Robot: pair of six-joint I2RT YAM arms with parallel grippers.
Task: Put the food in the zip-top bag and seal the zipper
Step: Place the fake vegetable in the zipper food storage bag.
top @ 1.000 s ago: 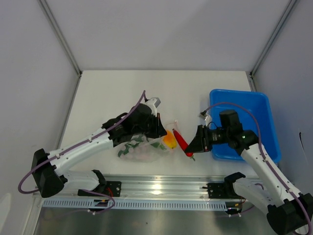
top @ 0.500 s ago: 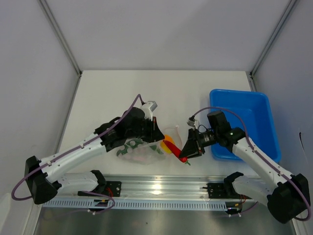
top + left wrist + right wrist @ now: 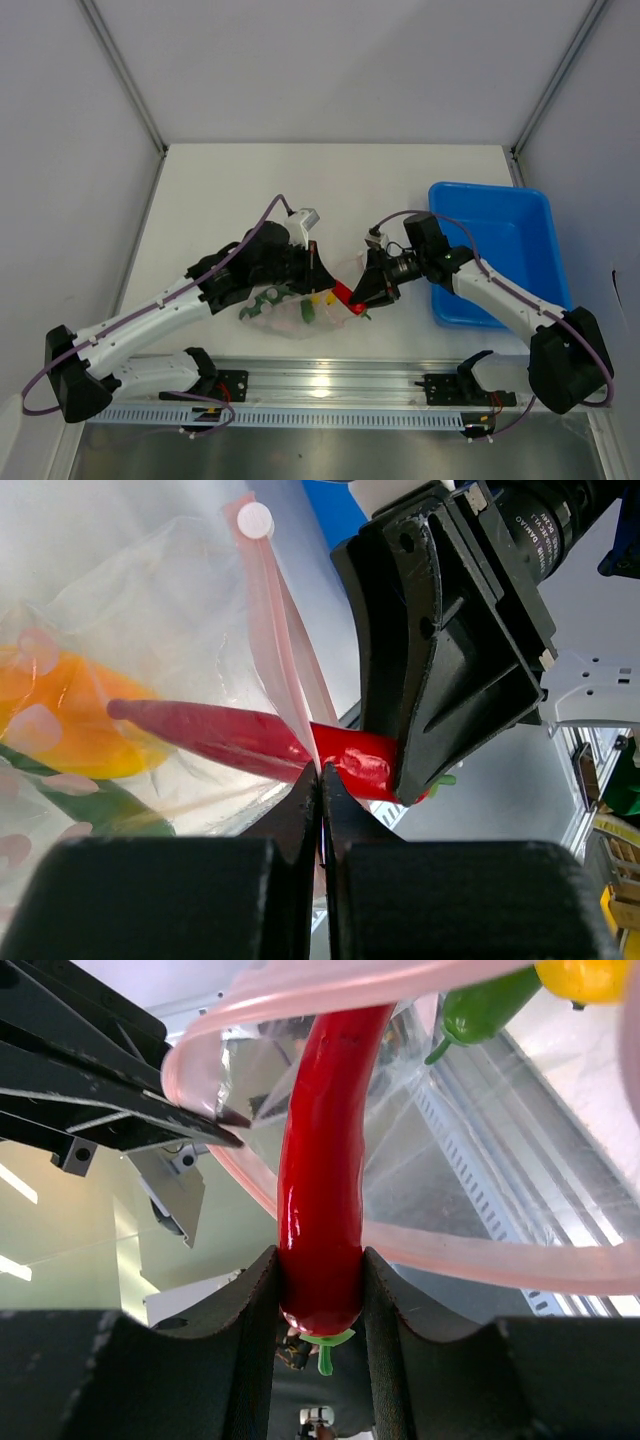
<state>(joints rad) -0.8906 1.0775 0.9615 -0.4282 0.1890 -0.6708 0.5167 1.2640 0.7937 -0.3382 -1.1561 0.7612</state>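
– Right wrist: right end effector (image 3: pixel 320 1295) clamped on red chili pepper (image 3: pixel 318 1170), stem end; long axis pointing up into zip-top bag (image 3: pixel 285 312) mouth.
– And left end effector (image 3: pixel 320 790)?
– Pinching zipper (image 3: pixel 268 620), near bench (image 3: pixel 250 180) front edge, middle.

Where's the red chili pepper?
In the top view, the red chili pepper is front and centre: held by the right end effector, tip inside the zip-top bag that the left end effector pinches.

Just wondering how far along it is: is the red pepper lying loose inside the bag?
No, the right gripper clamps the red chili by its stem end, and only its front part passes the zipper.
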